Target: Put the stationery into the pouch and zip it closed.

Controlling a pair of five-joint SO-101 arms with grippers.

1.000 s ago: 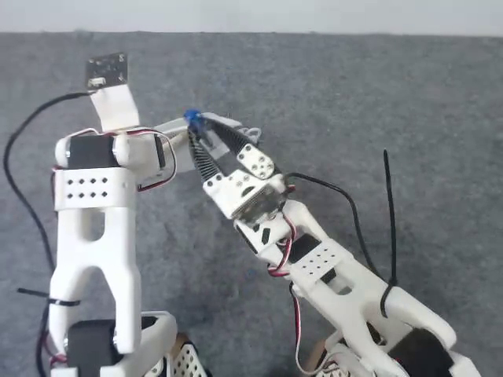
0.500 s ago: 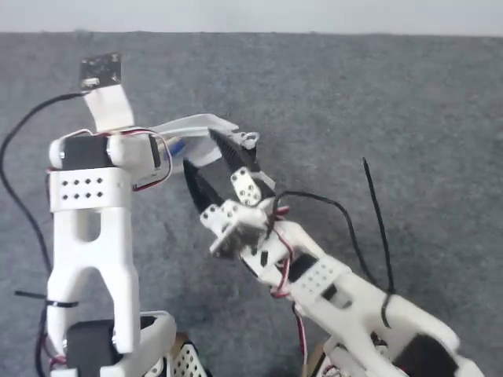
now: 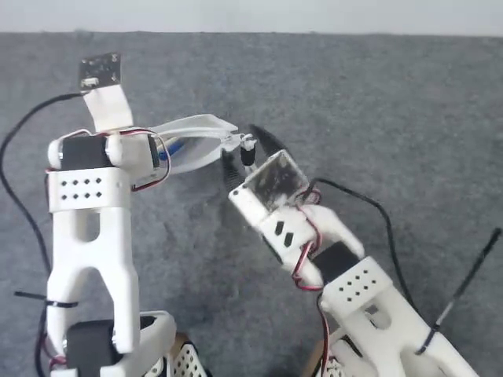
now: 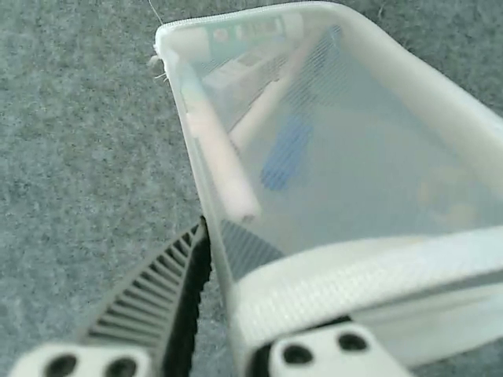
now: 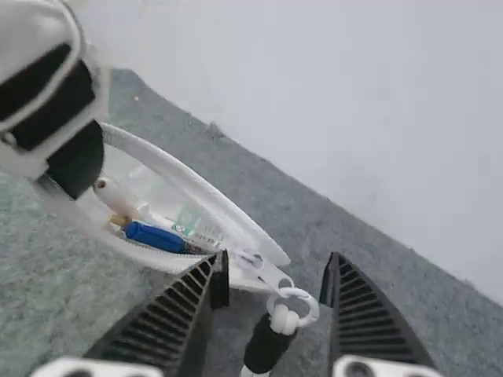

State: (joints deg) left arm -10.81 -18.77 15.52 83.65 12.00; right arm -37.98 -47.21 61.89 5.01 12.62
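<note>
Two claws meet at the translucent pouch (image 3: pixel 192 129), which sits over the grey table (image 3: pixel 377 102). The left claw (image 4: pixel 224 267) is clamped on the pouch's wall at one end. The right claw (image 5: pixel 277 275) is spread wide at the far end. The zipper pull (image 5: pixel 289 308) with its ring lies between the right claw's ribbed fingers (image 5: pixel 169 322), with a gap on either side, and the pouch's mouth gapes just beyond their tips. The stationery (image 5: pixel 157 236), a blue pen among pale sticks, lies inside the pouch between the two claws.
</note>
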